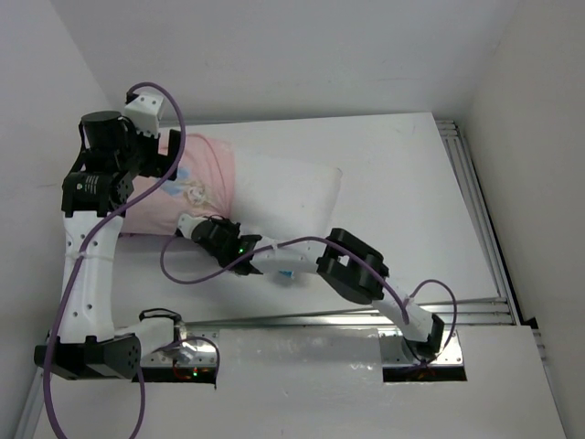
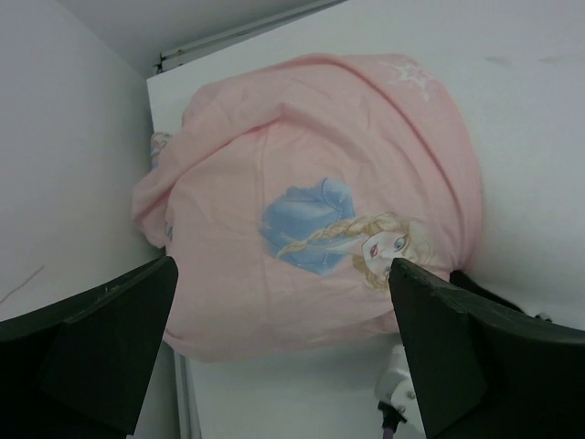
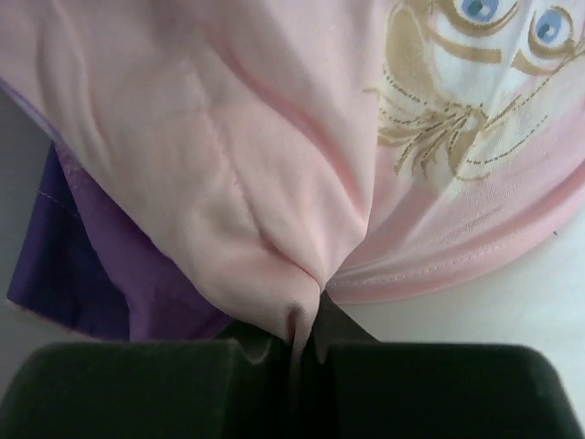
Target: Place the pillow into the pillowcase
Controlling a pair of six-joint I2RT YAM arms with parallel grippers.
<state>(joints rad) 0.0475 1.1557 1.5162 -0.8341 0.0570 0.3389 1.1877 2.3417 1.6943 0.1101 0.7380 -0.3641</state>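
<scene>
Pillowcase [image 3: 228, 183], pale pink, pinched at lower right edge by right gripper [image 3: 297, 352], clamped tight; left gripper [image 2: 281, 302] spread apart, empty.

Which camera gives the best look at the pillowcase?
The left wrist view: nearly the whole pink pillowcase shows, princess print included. The top view has it small, partly behind the left arm. The right wrist view shows only the part around the fold pinched by the right gripper.
</scene>
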